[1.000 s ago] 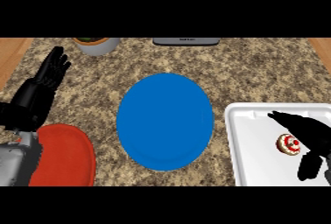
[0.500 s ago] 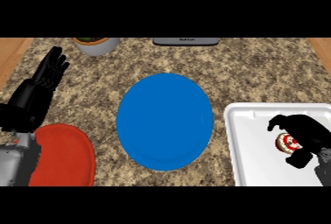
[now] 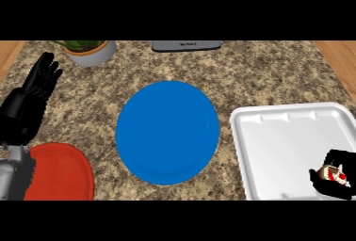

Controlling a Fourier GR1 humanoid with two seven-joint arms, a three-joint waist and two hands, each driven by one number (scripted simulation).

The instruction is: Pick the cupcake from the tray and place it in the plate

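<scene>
gripping cupcake [image 3: 334, 173], seemingly, right hand [image 3: 332, 186]

Cupcake [image 3: 334, 173]: mostly hidden by the right robot hand [image 3: 332, 184] curled round it; base unseen.
Right robot hand: cut by the right and lower edges.
Tray [image 3: 278, 141]: right side and near rim cut off.
Red plate [image 3: 62, 174]: bottom cut off, left part hidden by forearm.
Potted plant [image 3: 89, 49], grey appliance [image 3: 186, 45]: tops cut off.

Speckled granite tabletop [image 3: 278, 75]; potted plant [image 3: 88, 49] at the far left; grey appliance [image 3: 186, 45] at the far edge; red plate [image 3: 61, 172] near left.
</scene>
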